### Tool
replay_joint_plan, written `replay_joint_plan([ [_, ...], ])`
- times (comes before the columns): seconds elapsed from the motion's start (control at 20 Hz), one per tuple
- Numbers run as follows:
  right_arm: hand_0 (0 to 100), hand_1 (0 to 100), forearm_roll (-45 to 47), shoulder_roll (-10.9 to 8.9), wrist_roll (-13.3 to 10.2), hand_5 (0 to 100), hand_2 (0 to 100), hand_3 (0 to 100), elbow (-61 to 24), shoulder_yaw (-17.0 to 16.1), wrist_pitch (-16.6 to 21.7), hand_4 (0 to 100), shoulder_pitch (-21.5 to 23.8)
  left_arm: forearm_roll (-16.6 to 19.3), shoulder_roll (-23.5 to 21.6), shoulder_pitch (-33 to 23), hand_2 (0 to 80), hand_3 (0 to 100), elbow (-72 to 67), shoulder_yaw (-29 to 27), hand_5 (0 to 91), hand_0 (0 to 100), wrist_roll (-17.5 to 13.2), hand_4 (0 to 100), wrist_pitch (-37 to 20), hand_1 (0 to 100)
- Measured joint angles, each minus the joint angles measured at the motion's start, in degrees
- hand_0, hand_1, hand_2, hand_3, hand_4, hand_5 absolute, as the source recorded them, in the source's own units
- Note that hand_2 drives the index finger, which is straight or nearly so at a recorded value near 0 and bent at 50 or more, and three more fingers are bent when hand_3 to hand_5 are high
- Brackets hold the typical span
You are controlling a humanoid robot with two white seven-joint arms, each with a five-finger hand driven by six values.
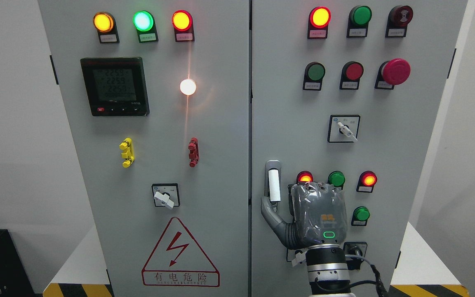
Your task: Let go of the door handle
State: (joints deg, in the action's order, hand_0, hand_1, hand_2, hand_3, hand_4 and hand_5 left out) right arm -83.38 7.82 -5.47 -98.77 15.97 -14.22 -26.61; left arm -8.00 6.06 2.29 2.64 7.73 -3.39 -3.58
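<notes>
A: Right hand (303,214) up from bottom edge, right of centre. Back of hand toward camera, under crinkled grey plastic-like cover; small green ring light low on it. Banded black and silver wrist below, black cable trailing off to the right.

B: Grip state?

A: Thumb (271,212) stretched up and left, tip just at lower end of door handle (273,183). Nothing visibly clasped. Remaining fingers hidden behind the palm; cannot tell whether curled or spread.

B: Handle location and form?

A: Left edge of right cabinet door (406,136), just beside the centre seam. Upright, rounded metal-grey housing with a white cylindrical grip, smooth finish.

B: Panel surroundings?

A: Matte grey painted sheet metal, both doors. Round domed lamps just above and right of the hand: red lit lamp (304,177), green lamp (336,178), second red lit lamp (368,180). Rotary selector switch (344,129) higher up, white lever on black square plate. Glossy magenta mushroom button (396,71) near upper right.

B: Left door?

A: Black square digital meter (115,86), grey screen. Triangular red-bordered warning sign (179,253) with lightning bolt near the bottom.
</notes>
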Motion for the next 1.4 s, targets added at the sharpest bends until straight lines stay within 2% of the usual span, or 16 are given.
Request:
replay_joint_plan([
  [0.75, 44, 26, 0.1, 0.0, -0.5, 100, 99, 100, 0.0, -0.2, 0.0, 99, 0.0, 0.0, 0.0, 0.0, 0.0, 0, 0.0, 0.0, 0.0, 12, 0.0, 0, 0.0, 56],
  [1.4, 44, 31, 0.1, 0.17, -0.8, 100, 99, 100, -0.1, -0.6, 0.0, 99, 0.1, 0.0, 0.0, 0.0, 0.0, 0, 0.0, 0.0, 0.0, 12, 0.0, 0, 0.0, 56],
])
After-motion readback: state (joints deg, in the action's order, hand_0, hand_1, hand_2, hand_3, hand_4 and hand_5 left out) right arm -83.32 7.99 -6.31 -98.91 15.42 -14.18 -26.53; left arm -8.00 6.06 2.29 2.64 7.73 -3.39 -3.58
